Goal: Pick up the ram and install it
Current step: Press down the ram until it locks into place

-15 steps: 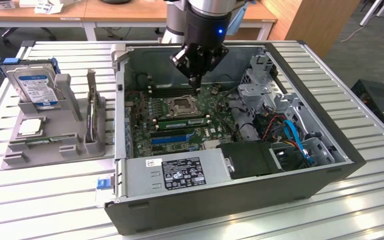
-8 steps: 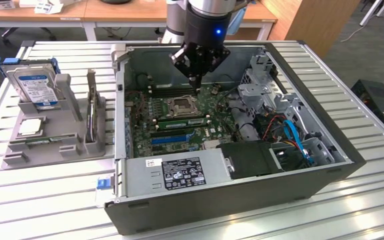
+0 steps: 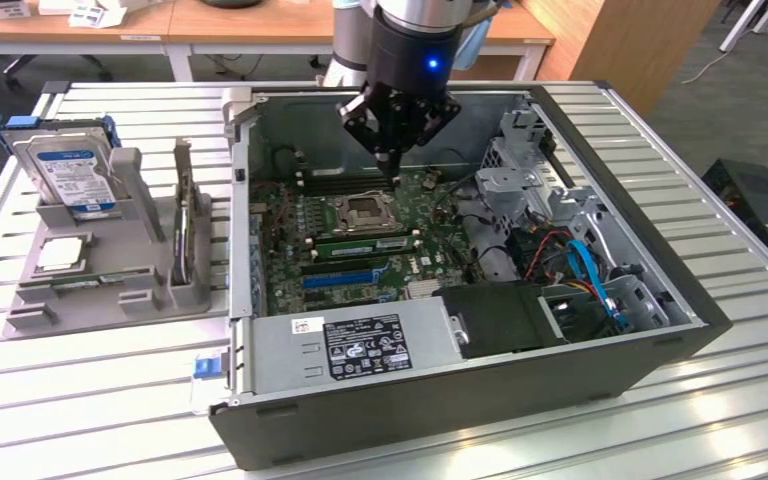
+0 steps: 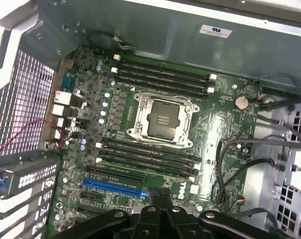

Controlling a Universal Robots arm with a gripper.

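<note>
While the arm hangs over it, the open computer case (image 3: 491, 410) lies on its side on the slatted metal table (image 3: 64, 400), taking up most of the exterior view. Its green motherboard (image 3: 427, 198) (image 4: 217, 119) faces up, with a gray power supply (image 3: 344, 345) along the near wall.

On the exterior view's left, just beside the case, sits a gray parts holder (image 3: 137, 300). A hard drive (image 3: 71, 175) stands upright in its far end and a square silver chip (image 3: 61, 255) lies flat in a pocket nearer the camera.

The gripper (image 3: 387, 160) (image 4: 157, 199) points straight down inside the case, above the motherboard and apart from it. Its jaws are closed tight against each other with nothing between them. Its tip hovers high on the near side of the empty processor socket (image 3: 361, 212) (image 4: 162, 118), toward the near bank of long black memory slots (image 3: 344, 180) (image 4: 162, 74). A blue expansion slot (image 3: 344, 275) (image 4: 115, 188) runs on the near side of the socket.

The ram (image 3: 80, 283), a narrow green stick, appears to lie flat along the near edge of the parts holder, well apart from the gripper and outside the case.
</note>
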